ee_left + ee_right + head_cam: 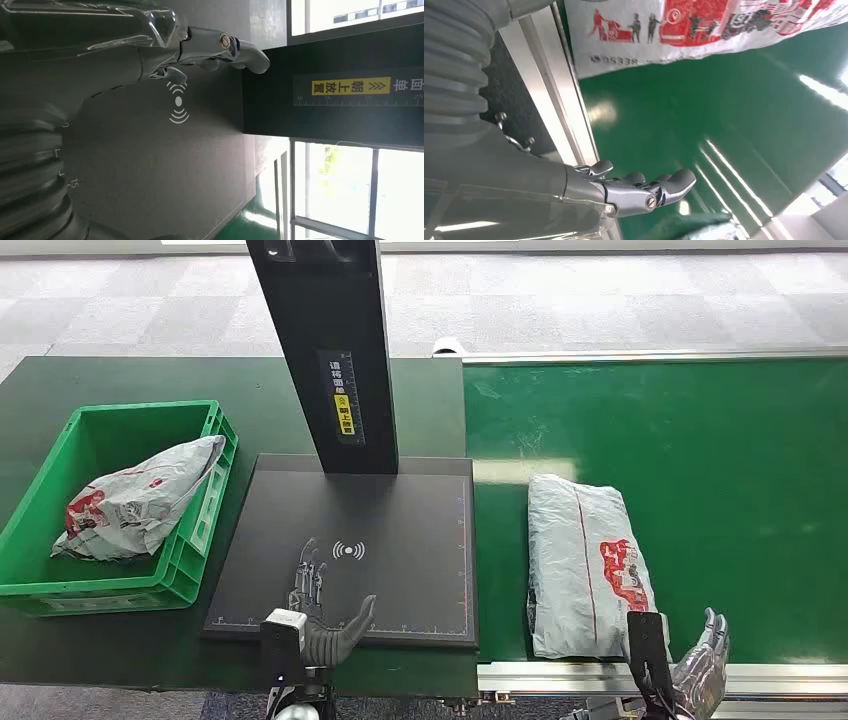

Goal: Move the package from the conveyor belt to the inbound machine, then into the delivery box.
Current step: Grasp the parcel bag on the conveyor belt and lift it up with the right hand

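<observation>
Lying flat on conveyor belt (740, 450), package (585, 565); right hand (700, 672) half cut off, left hand (325, 615) fingers spread, both empty.

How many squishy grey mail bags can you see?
2. One grey bag lies flat on the green conveyor belt, near the robot's right hand. The other bag sits crumpled in the green crate on the left. Nothing seems hidden beneath it, though I can't be sure.
</observation>
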Controlling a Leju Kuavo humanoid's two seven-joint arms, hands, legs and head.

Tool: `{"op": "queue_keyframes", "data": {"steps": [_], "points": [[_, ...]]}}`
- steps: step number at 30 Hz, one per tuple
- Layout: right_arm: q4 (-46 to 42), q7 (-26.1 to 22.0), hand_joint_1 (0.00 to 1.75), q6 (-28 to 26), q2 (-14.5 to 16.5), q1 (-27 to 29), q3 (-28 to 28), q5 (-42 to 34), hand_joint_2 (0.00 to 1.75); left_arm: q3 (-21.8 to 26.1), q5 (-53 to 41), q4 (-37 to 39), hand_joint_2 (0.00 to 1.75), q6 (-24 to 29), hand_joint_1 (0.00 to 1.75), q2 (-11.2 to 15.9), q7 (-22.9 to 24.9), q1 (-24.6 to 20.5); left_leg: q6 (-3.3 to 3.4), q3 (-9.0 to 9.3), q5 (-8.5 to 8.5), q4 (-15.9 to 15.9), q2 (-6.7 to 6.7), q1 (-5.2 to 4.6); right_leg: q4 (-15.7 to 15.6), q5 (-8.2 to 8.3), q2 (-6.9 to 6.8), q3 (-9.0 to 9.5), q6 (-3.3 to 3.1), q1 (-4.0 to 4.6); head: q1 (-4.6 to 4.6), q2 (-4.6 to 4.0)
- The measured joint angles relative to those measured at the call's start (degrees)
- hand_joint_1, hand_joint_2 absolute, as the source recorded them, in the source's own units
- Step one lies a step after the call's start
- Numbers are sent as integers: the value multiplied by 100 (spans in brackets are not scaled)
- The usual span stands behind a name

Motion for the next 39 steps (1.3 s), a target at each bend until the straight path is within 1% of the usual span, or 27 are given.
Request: {"op": "queue_keyframes", "data": {"steps": [2, 4, 6, 8, 10, 12, 14, 17, 21, 26, 31, 38, 39], "points": [[-147, 349, 0, 340, -136, -42, 94, 215, 175, -20, 6, -21, 175, -2, 0, 15, 5, 14, 0, -1, 0, 0, 5, 0, 0, 0, 1, 0, 0, 0, 0, 0], [-297, 976, 0, 1180, -455, -246, 239, 397, 175, -64, 55, -46, 175, -50, 0, 42, 14, 27, 2, -1, 1, 0, 11, -3, 0, 2, 4, 1, 2, -2, 1, 0], [-152, 1276, 0, 2093, -798, -642, 304, 209, 175, -109, 136, -49, 175, -154, 0, 60, 17, 18, 8, 1, 5, 1, 13, -8, 0, 7, 4, 1, 6, -8, 2, 0], [317, 1194, 0, 2800, -1116, -1168, 330, -98, 175, -156, 199, -48, 175, -263, 0, 73, 17, -7, 17, 2, 12, 1, 13, -15, -1, 13, 4, 2, 14, -14, 1, 0], [1009, 1034, 0, 3201, -1363, -1764, 392, -213, 175, -194, 241, -48, 175, -316, 0, 79, 16, -37, 22, -3, 18, 1, 13, -18, 0, 20, 3, 6, 19, -17, 2, 0], [1782, 1123, 0, 3493, -1474, -2436, 539, -45, 175, -214, 294, -44, 175, -307, 0, 79, 12, -71, 22, -1, 23, 1, 21, -18, 1, 28, 11, 4, 13, -16, 1, 0], [2522, 1425, 0, 3790, -1494, -3088, 749, 159, 175, -243, 355, -26, 175, -293, 0, 78, 8, -124, 19, 7, 28, 2, 27, -16, 2, 34, 20, -4, 8, -14, 1, 0], [3323, 1739, 0, 4038, -1468, -3689, 1003, 277, 175, -291, 408, 0, 175, -294, 0, 78, 6, -173, 19, 5, 33, 2, 1, -12, 2, 31, 0, -5, 9, -12, -1, 0], [3990, 1829, 0, 4284, -1451, -4027, 1189, 317, 175, -319, 428, 24, 175, -298, 0, 83, -1, -201, 19, -6, 34, 1, -8, -12, 4, 27, -11, -8, 11, -10, 0, 0], [4359, 1835, 0, 4329, -1442, -4196, 1290, 321, 175, -332, 431, 48, 175, -301, 0, 83, -2, -230, 20, -8, 31, 1, -7, -17, 3, 24, -11, -8, 16, -15, 1, 0], [4516, 1835, 0, 4357, -1435, -4264, 1326, 321, 175, -335, 433, 51, 175, -301, 0, 83, -2, -239, 20, -6, 32, 2, -8, -17, 2, 24, -12, -7, 16, -15, 0, 0], [4636, 1838, 0, 4700, -1386, -4297, 1402, 353, 175, -354, 446, 77, 175, -264, 0, 83, -2, -260, 19, -5, 32, 1, -8, -16, 3, 24, -11, -6, 16, -14, 0, 0], [4649, 1834, 42, 4748, -1369, -4303, 1411, 337, 175, -354, 450, 79, 175, -252, 0, 83, -2, -261, 19, -5, 32, 1, -8, -16, 3, 24, -11, -6, 16, -14, 0, 0]]}}
